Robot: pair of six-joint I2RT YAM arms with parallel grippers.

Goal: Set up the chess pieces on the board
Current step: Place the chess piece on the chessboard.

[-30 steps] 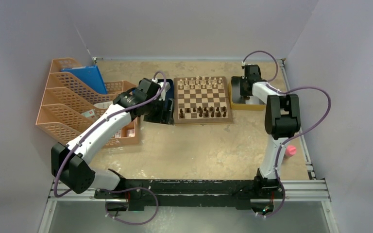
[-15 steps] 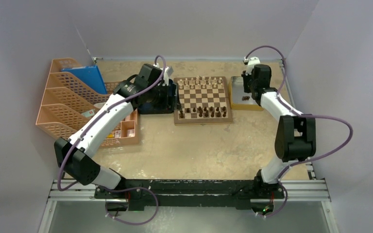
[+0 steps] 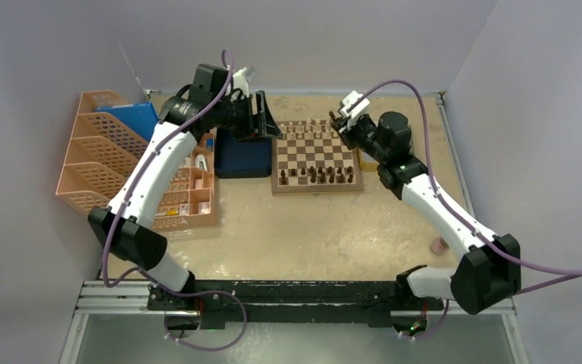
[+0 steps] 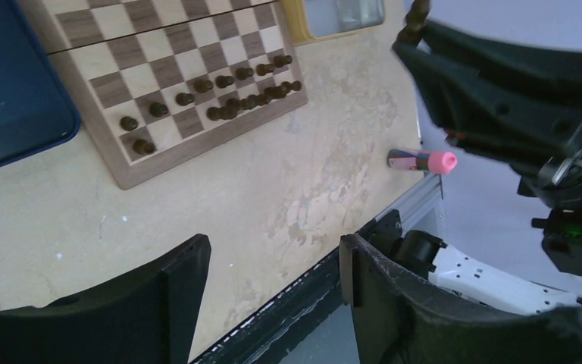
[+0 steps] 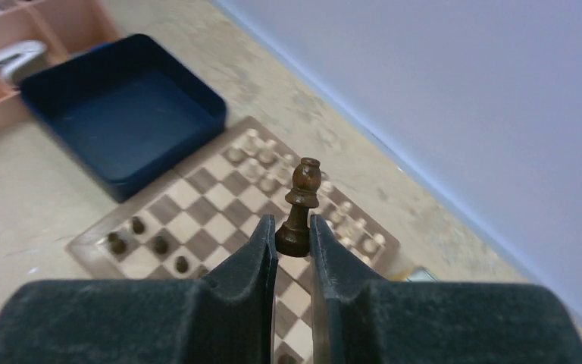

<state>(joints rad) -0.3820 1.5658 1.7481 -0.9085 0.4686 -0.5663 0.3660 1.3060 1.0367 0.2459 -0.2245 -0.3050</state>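
The chess pieces (image 3: 314,176) of dark wood stand in a ragged row on the board (image 3: 318,155), along the edge nearest the arm bases, some crowded close together. A single dark piece (image 5: 299,208) is off the board. The right jaws are closed on its base and pinch it upright in the air, its knobbed top clear above them.

Below and beyond the right jaws lies the board, with the light pieces (image 3: 314,127) lined along its far edge. A dark blue tray (image 5: 121,114) sits further to their left, just beside the board.

The left jaws are spread wide with nothing between them, raised above the desk near the board's far-left corner. In their wrist view bare desk (image 4: 220,205) lies under them and the board's dark row is ahead to the left. A pink-capped marker (image 4: 423,160) lies ahead to the right, by the metal rail (image 4: 417,203).

The desk is a mottled beige surface, worn in patches. Plain pale grey walls (image 3: 311,45) close it in at the back and on both sides. An orange mesh file rack (image 3: 106,163) stands well to the left of the left jaws.
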